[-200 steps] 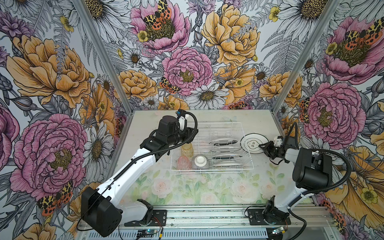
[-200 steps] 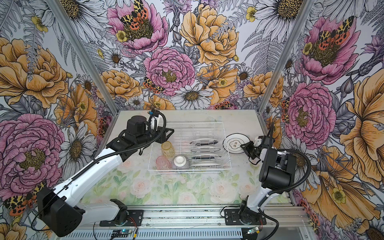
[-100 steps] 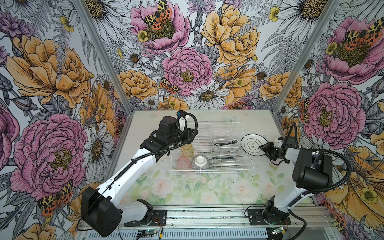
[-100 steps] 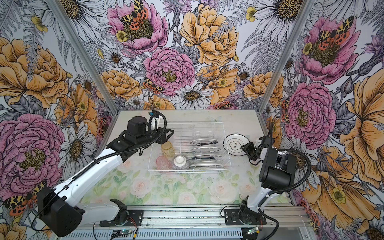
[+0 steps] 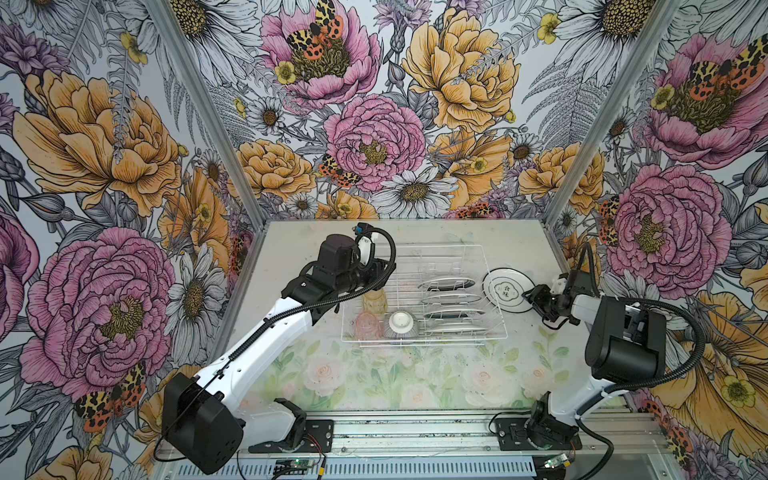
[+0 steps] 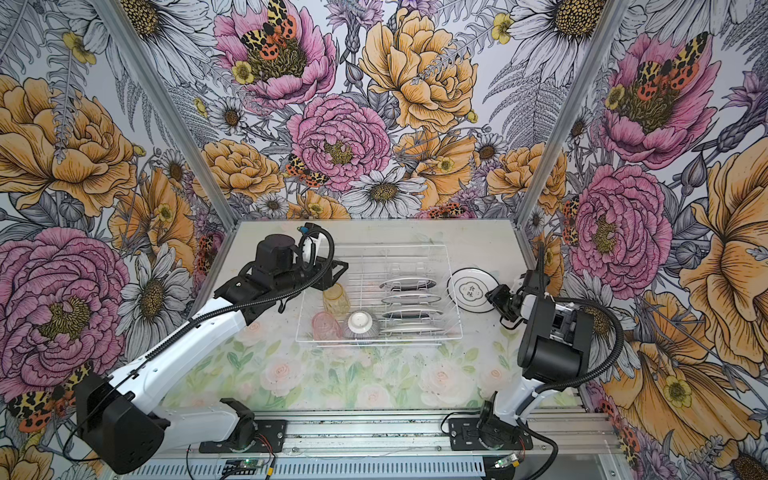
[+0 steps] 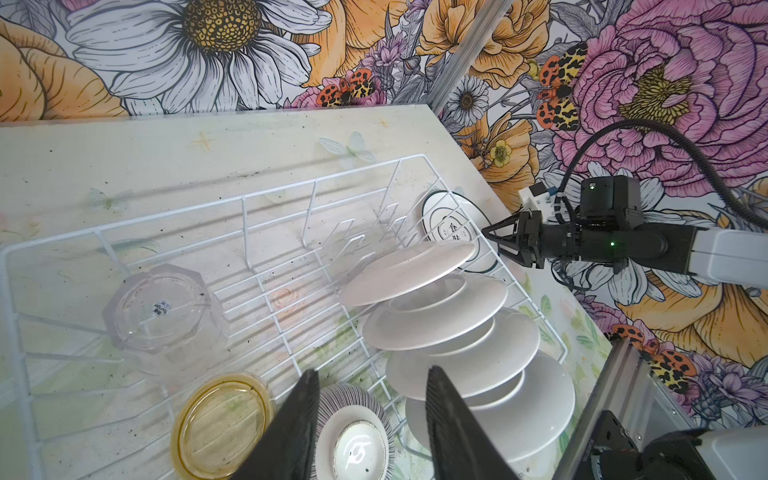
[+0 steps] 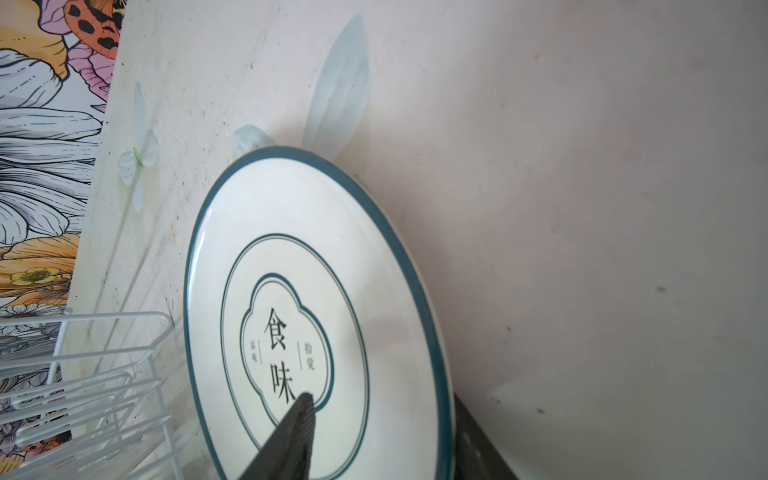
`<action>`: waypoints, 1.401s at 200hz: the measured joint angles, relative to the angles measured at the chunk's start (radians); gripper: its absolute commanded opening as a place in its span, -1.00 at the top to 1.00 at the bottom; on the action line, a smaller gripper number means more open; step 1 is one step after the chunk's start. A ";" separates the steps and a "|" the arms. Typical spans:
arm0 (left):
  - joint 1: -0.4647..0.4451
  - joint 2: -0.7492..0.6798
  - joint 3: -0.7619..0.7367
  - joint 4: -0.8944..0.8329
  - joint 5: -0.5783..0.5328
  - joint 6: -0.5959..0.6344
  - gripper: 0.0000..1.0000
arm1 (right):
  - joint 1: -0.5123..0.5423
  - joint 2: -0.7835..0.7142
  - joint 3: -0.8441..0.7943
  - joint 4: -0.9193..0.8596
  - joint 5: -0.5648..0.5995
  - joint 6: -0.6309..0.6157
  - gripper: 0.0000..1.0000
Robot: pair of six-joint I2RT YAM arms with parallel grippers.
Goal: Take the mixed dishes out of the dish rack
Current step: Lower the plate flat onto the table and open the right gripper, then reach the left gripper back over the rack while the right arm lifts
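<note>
The white wire dish rack (image 5: 424, 341) (image 6: 374, 341) (image 7: 208, 203) holds several white plates (image 5: 451, 299) (image 7: 440, 316) upright in its slots. It also holds an amber tumbler (image 5: 374, 299) (image 7: 220, 424), a pink tumbler (image 5: 368, 326), a clear tumbler (image 7: 162, 311) and an upturned purple-striped bowl (image 5: 402, 325) (image 7: 357, 440). A dark-rimmed plate (image 5: 507, 289) (image 6: 471, 289) (image 8: 316, 291) lies flat on the table just right of the rack. My right gripper (image 5: 530, 297) (image 8: 382, 399) is open, its jaws straddling that plate's near rim. My left gripper (image 5: 374, 274) (image 7: 370, 386) hovers open above the bowl and amber tumbler, holding nothing.
The rack sits mid-table between both arms. The floral walls close in on the table's left, back and right. A metal rail with the arm bases (image 5: 536, 432) runs along the front edge. The right arm's elbow (image 5: 623, 332) stands right of the flat plate.
My right gripper's jaws have spread apart and let go of the plate, which now rests on the table. The left arm has stayed still.
</note>
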 measured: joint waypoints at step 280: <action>-0.375 0.531 0.510 -0.269 -0.443 0.556 0.08 | 0.111 -0.581 0.060 -0.321 0.111 -0.092 -0.17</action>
